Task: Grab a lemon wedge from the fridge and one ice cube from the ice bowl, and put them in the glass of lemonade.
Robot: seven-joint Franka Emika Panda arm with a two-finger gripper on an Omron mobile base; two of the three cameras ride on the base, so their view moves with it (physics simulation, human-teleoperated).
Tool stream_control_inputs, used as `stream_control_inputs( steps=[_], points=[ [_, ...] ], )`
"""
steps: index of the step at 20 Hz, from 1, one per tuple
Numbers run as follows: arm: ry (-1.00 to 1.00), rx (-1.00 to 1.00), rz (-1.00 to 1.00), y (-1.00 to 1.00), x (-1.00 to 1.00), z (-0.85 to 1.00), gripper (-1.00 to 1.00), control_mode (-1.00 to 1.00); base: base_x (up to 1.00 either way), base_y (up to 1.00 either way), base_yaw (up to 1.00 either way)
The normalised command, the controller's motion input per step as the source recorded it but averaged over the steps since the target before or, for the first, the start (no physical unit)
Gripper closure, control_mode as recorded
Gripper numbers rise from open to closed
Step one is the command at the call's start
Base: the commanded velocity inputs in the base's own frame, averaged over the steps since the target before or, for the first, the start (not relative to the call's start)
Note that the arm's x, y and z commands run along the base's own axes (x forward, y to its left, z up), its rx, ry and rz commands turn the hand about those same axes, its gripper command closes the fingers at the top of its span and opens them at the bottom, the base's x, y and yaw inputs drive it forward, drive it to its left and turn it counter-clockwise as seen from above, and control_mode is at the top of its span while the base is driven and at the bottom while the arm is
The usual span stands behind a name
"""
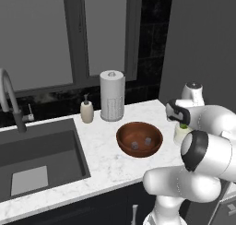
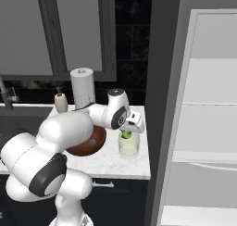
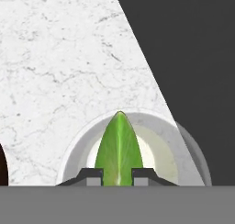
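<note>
Claw (image 3: 117, 174) with lemon wedge (image 3: 119, 147) over glass of lemonade (image 3: 158, 145)

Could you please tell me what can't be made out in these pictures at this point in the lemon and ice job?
- Glass of lemonade: in the left base view the arm covers most of it.
- Lemon wedge: its lower end is hidden behind the grey gripper body in the hand view, between the gripper fingertips.
- Ice bowl: in the right base view the arm hides most of it, so its ice cubes cannot be counted there.
- Fridge: cut off by the right base view's right edge.

The arm reaches forward, its claw (image 3: 117, 175) pointing down, fingers clamped.
</note>
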Motion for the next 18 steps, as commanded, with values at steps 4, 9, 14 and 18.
stream_control_inputs(
  steps=[4, 9, 14, 18],
  points=[
    [-0.04, 0.0, 0.0, 0.0, 0.0, 0.0, 1.0, -1.0, 0.0, 0.0, 0.0],
    [-0.01, 0.0, 0.0, -0.06, 0.11, -0.02, 1.0, -1.0, 0.0, 0.0, 0.0],
    [0.0, 0.0, 0.0, -0.03, 0.05, 0.0, 1.0, -1.0, 0.0, 0.0, 0.0],
    [0.0, 0.0, 0.0, 0.0, 0.0, 0.0, -1.0, -1.0, 0.0, 0.0, 0.0]
  ],
)
